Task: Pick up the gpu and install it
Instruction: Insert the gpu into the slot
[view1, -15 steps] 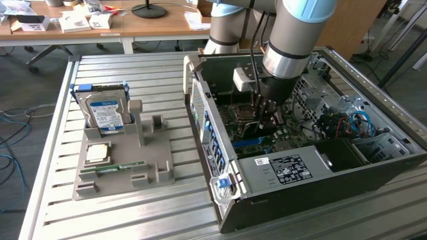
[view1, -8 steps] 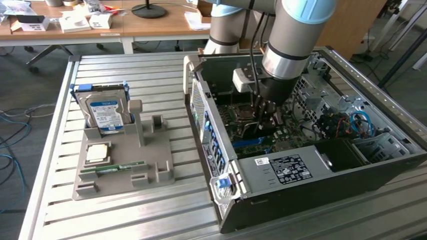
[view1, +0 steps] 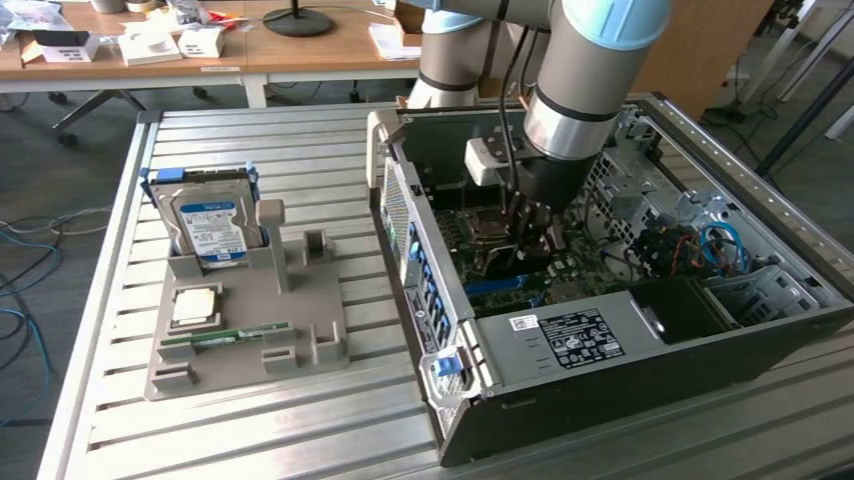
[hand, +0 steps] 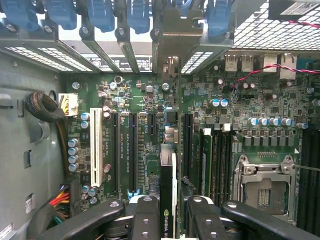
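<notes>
End effector (hand: 172, 216) is closed on the gpu (hand: 168, 175): in the wrist view the two black fingers (hand: 145, 215) press on either face of the card, which stands edge-on between them with a green logo showing on it. The gpu is inside the open case (view1: 400, 230), upright over the motherboard (hand: 140, 100), lined up along the row of long black slots, with its far end running toward the rear openings under the blue latches (hand: 100, 15). Whether its lower edge has gone into a slot I cannot tell.

By the look of it the card is light, thin and stiff, but fragile: bare components and a contact edge that should not be touched or bent. A hold across the flat faces near the upper edge, as here, seems right, with any push kept straight down so the board does not flex.

In the exterior view the arm (view1: 587, 70) comes down almost vertically into the case, wrist pointing straight at the board. Out on the bench (view1: 240, 420), a grey holder (view1: 307, 300) carries the hard drive (view1: 211, 225) and memory stick (view1: 227, 335), well apart from the work.
</notes>
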